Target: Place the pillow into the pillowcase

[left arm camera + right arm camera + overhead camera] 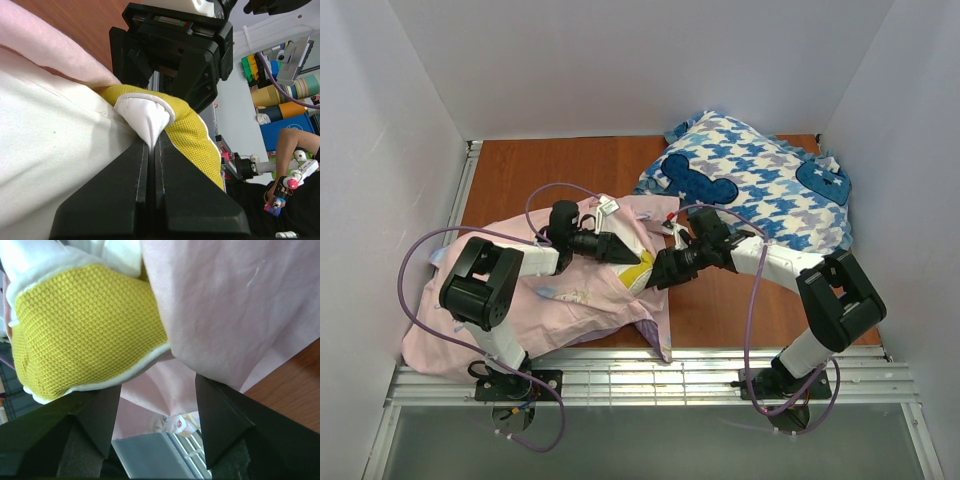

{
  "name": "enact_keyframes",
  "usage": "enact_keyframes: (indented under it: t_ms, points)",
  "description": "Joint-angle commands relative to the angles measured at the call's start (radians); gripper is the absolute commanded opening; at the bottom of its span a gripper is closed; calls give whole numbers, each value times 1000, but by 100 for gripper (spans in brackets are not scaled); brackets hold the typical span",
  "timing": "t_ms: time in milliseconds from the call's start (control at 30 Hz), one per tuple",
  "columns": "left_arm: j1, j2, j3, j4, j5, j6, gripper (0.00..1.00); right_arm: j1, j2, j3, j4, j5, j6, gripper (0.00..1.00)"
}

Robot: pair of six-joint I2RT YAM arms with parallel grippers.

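Observation:
The pale pink pillowcase [560, 295] lies crumpled at the left of the table. The pillow [640, 270] shows only as a yellow edge and white corner poking out of its right end. My left gripper [620, 250] is shut on the pillow's white corner [145, 117], next to the yellow edge [195, 135]. My right gripper [662, 272] faces it, open, with the jaws wide apart. The yellow edge [85, 325] sits above its left finger [95, 410]. Pink pillowcase fabric [235, 305] drapes over the right finger [220, 410]. The rest of the pillow is hidden.
A blue-and-white houndstooth cushion [760, 180] lies at the back right. Bare wood tabletop [550, 165] shows behind the pillowcase. White walls close in three sides. A metal rail [670, 375] runs along the front edge.

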Motion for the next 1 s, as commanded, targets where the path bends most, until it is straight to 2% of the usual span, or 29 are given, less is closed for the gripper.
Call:
enact_keyframes:
  t_ms: [0, 233, 433, 600, 667, 700, 733, 767, 833, 967]
  points:
    - [-3, -16, -2, 49, 17, -13, 0, 13, -2, -14, 145, -27, 124, 57]
    - [-1, -16, -19, 144, 9, -92, 0, 27, 113, 22, 147, -23, 155, 51]
    - [-1, -9, -50, 257, 3, -177, 0, 33, 176, 56, 176, 25, 210, 58]
    - [-3, 3, -78, 326, -14, -233, 0, 29, 229, 73, 259, 80, 268, 57]
    - [-3, 1, -85, 323, -22, -226, 0, 30, 258, 101, 281, 103, 266, 47]
    - [-1, 0, -84, 311, -23, -214, 0, 29, 266, 111, 276, 115, 250, 38]
    - [-1, -6, -81, 255, -31, -192, 0, 29, 271, 119, 268, 132, 233, 13]
    - [1, -28, -69, 203, -40, -151, 0, 20, 271, 140, 212, 178, 180, 2]
    - [1, -54, -52, 38, -86, -23, 0, 6, 256, 148, 167, 200, 123, 1]
    - [25, -127, -6, -229, -179, 171, 0, -66, 94, 78, 150, 210, 2, 1]
